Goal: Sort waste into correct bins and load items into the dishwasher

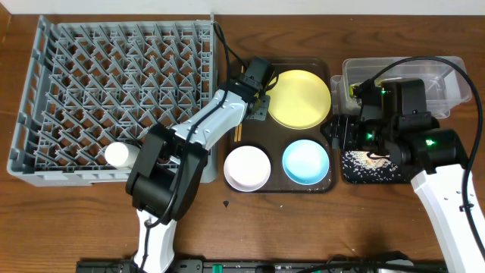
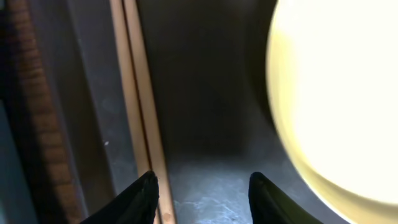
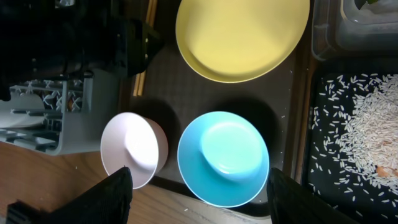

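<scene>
The chopsticks (image 2: pixel 140 93) are lying side by side along the brown tray's (image 1: pixel 274 135) 9 o'clock edge. The left gripper (image 2: pixel 202 198) is hovering over them with its jaws spread, one fingertip just beside the sticks, gripping nothing. The plate (image 1: pixel 300 98) is sitting at the tray's 1 o'clock, the white bowl (image 1: pixel 247 167) at 7 and the blue bowl (image 1: pixel 306 161) at 5. The right gripper (image 3: pixel 202 199) is hanging wide apart and empty over the 3 o'clock edge. Beyond that edge, the black tray (image 3: pixel 320 155) is holding rice (image 3: pixel 367 118). The rack (image 1: pixel 114 76), out at 9 o'clock, is holding the cup (image 1: pixel 117 154).

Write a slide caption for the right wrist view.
Open right gripper looking down on a light blue bowl, cream-white bowl, yellow plate and rice-strewn black tray.
</scene>
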